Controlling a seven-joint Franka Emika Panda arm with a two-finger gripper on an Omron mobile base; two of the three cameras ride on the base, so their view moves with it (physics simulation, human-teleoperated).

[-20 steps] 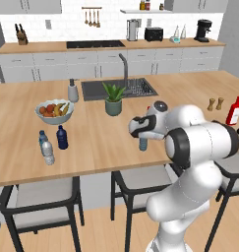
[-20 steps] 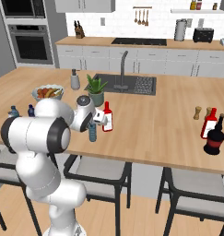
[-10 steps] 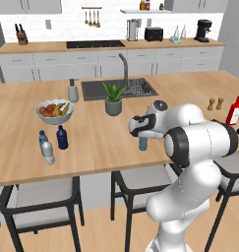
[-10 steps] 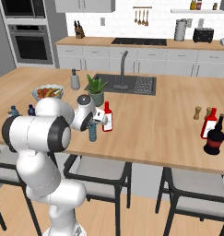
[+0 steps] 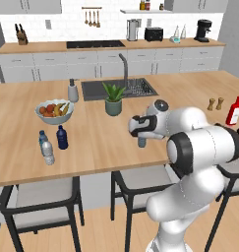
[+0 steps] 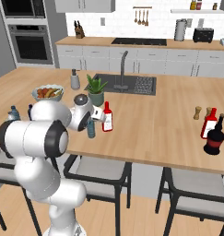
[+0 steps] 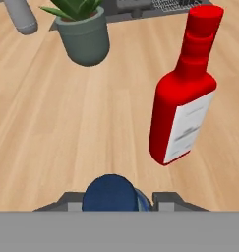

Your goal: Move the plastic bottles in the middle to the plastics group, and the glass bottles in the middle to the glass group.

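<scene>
End effector (image 7: 111,203) clamped on round blue-capped teal bottle (image 6: 91,129) (see-through plastic), glossy narrow-necked red bottle (image 7: 184,106) beside

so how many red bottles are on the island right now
2. One red bottle stands mid-island beside the gripper, near the potted plant. The other red bottle is at the far right end, next to a dark bottle.

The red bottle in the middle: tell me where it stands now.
The red bottle stands upright on the island counter, just right of the gripper in the right base view, in front of the potted plant.
</scene>
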